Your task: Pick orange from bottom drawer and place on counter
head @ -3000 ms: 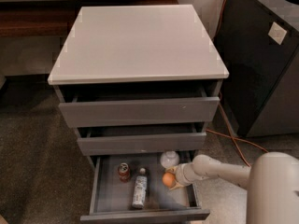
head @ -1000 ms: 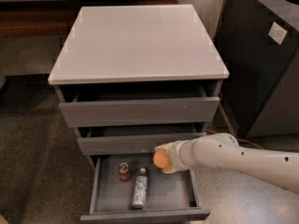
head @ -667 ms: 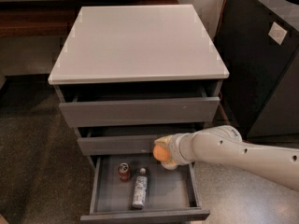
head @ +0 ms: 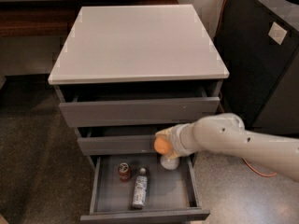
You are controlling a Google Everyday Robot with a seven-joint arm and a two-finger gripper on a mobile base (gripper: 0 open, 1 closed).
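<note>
The orange [head: 162,145] is held in my gripper [head: 164,143], in front of the middle drawer front and above the open bottom drawer [head: 145,213]. My pale arm reaches in from the right. The gripper is shut on the orange. The counter [head: 135,41], a light grey slab on top of the cabinet, lies well above and behind the gripper.
In the bottom drawer lie a small red can [head: 124,171], a bottle [head: 139,188] and a white bowl [head: 169,163], partly hidden under my gripper. A black cabinet [head: 261,55] stands to the right. An orange cable [head: 254,169] runs on the floor.
The gripper has lifted the orange out of the bottom drawer, moving up and left to the level of the middle drawer front.
</note>
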